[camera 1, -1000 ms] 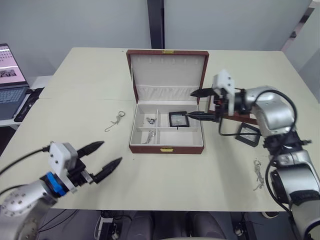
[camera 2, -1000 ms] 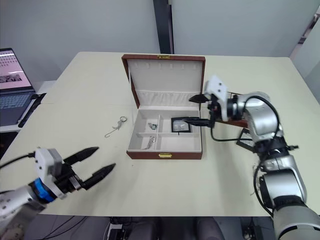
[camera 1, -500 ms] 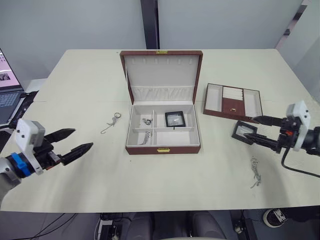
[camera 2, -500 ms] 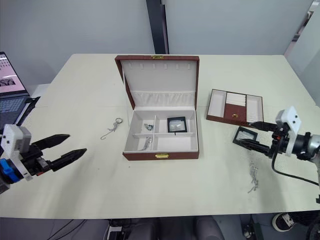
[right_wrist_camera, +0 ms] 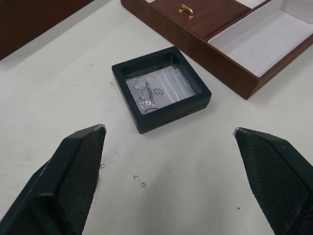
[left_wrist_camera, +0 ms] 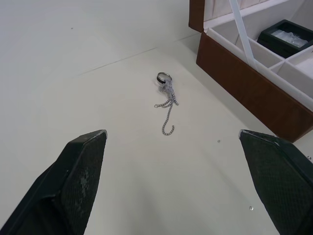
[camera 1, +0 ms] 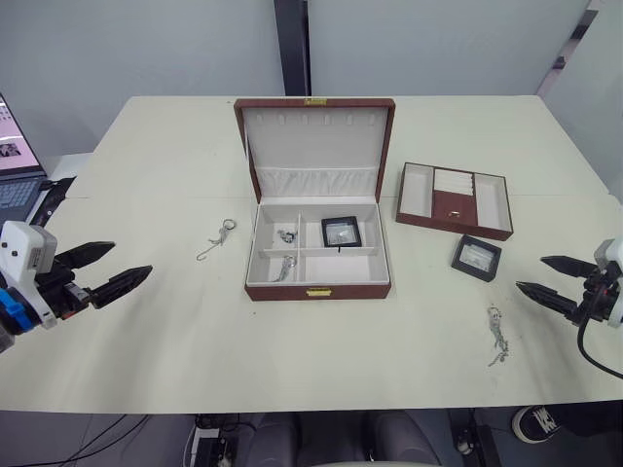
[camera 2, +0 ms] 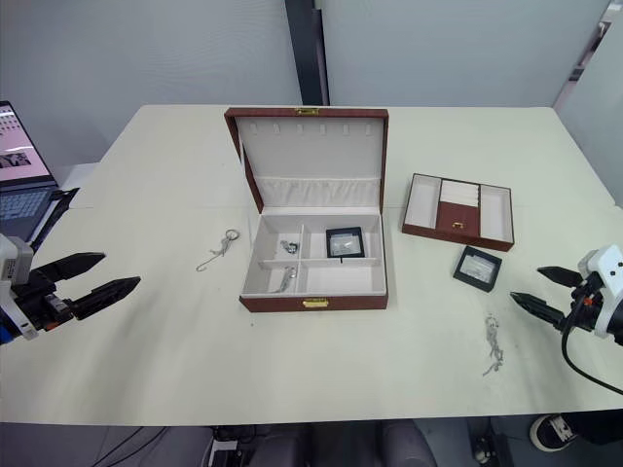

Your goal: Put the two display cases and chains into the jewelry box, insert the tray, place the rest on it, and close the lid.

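Right of the jewelry box [camera 1: 316, 226], the rigid, light display case [right_wrist_camera: 161, 87] suits an edge grip from the released right pincer [right_wrist_camera: 171, 166]; left pincer [left_wrist_camera: 176, 181] also released.

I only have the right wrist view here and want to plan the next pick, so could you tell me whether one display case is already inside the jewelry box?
Observer: Yes, one black display case sits in the back right compartment of the open jewelry box.
Operator: Thank you. Where is the case I see, relative to the box?
Observer: That second display case lies on the table to the box's right, just in front of the tray.
Operator: Are any chains still outside?
Observer: Two: one chain left of the box, another chain in front of the second case.
Operator: And the left gripper?
Observer: The left gripper is open, holding nothing.
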